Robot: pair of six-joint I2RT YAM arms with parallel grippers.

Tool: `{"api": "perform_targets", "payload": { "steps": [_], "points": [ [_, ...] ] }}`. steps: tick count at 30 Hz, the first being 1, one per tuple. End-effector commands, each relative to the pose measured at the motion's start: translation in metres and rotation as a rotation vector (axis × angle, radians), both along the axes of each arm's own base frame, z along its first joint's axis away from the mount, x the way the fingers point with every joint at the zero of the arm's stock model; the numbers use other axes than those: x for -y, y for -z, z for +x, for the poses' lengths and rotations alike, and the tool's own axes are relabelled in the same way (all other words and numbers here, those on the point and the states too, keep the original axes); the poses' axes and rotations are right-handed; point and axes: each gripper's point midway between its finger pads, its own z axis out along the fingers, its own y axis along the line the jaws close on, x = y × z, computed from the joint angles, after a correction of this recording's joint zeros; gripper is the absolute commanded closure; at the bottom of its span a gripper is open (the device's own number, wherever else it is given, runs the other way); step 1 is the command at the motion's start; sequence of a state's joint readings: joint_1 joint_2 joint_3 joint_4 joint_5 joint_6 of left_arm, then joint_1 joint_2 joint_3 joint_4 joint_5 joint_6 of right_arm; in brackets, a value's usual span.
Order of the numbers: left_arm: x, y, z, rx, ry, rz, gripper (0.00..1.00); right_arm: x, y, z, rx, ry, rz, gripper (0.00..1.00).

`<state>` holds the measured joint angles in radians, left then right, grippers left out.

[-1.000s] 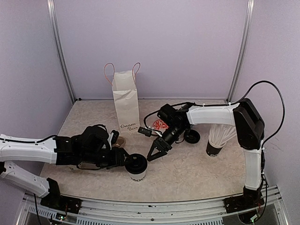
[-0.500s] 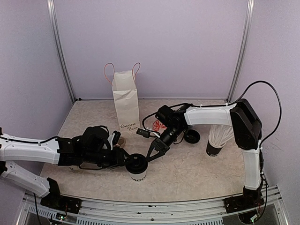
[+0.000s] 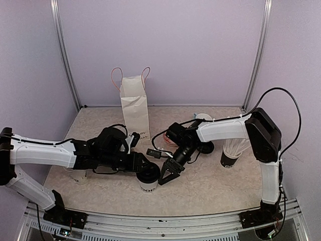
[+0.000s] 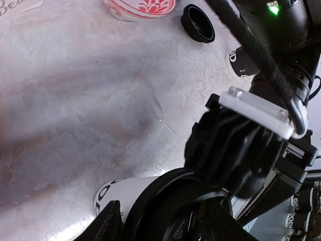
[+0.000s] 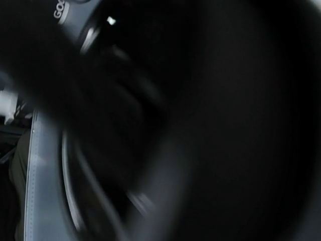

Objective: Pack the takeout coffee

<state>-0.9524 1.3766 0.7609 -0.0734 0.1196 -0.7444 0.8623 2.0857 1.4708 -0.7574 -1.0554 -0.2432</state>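
A white paper takeout cup (image 3: 148, 184) is seen standing on the tabletop (image 3: 210, 188), capped with a round black plastic lid (image 3: 149, 173). The left tool (image 3: 144, 168) is brought in slanting downward from the cup's left side. In the left wrist view its fingers (image 4: 108, 225) are found on either side of the lidded rim, with the cup body running away from the tool. The fingers are set moderately apart around the rim, but whether they press on it cannot be told.

The right tool (image 3: 167, 177) is angled down just beside the lid's right edge, facing the left tool across the cup. Its jaws are held apart and nothing is seen between them; whether a fingertip touches the lid cannot be told. The right wrist view is dark and blurred, and little can be made out in it.

The cup wall is smooth and matt, tapering to its base, where black lettering is printed. The lid is glossy with a raised ring. The tabletop is mottled beige with a stone-like grain.

Beyond the left tool a tall white paper bag (image 3: 135, 106) with thin pink handles is stood upright. Behind the right tool, under its arm, a white bowl with a red pattern (image 4: 140, 6) and a loose black lid (image 4: 198, 30) are set. Further to the right of that tool, a dark cup of white straws (image 3: 234, 146) is stood, well apart from the cup.
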Motion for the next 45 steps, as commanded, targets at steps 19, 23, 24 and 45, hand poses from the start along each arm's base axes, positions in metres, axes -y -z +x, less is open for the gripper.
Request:
{"api": "perform_targets", "payload": {
  "steps": [19, 23, 24, 45],
  "points": [
    [-0.036, -0.064, -0.006, 0.048, -0.254, 0.008, 0.30, 0.026, -0.027, 0.026, 0.119, 0.053, 0.025, 0.46],
    [-0.053, -0.046, -0.037, -0.135, -0.373, -0.073, 0.39, 0.021, -0.034, 0.052, 0.080, 0.102, 0.052, 0.48],
    [-0.055, -0.040, -0.044, -0.164, -0.379, -0.087, 0.43, 0.019, -0.034, 0.053, 0.068, 0.102, 0.054, 0.48],
    [-0.050, 0.002, -0.073, -0.294, -0.355, -0.094, 0.67, -0.012, -0.023, 0.041, 0.007, 0.051, 0.032, 0.49]
  ]
}}
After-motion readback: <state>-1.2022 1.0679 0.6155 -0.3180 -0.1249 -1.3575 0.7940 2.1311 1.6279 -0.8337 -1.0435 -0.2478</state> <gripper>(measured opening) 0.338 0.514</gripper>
